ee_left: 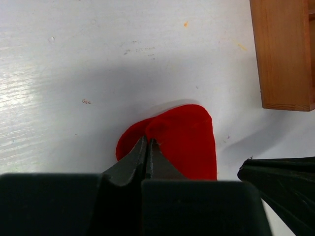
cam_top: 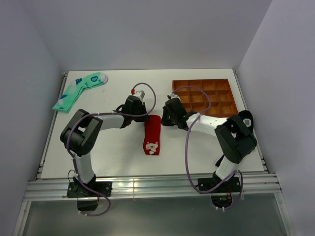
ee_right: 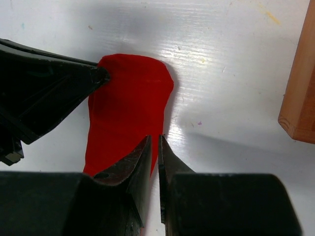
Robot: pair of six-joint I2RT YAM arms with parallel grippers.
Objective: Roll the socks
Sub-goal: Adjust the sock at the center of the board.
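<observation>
Socks (cam_top: 152,133) | far end | left tool (ee_left: 148,141) pinches corner | right tool (ee_right: 154,140) near edge

The white table (cam_top: 108,152) carries red socks (cam_top: 152,135), a green sock (cam_top: 78,91), a tray (cam_top: 201,81).

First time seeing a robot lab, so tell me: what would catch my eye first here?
A bright red fabric sock lies mid-table, with the left pincer closed on its far end. A brown wooden compartment tray sits at the far right and a mint-green sock with blue marks at the far left corner.
</observation>
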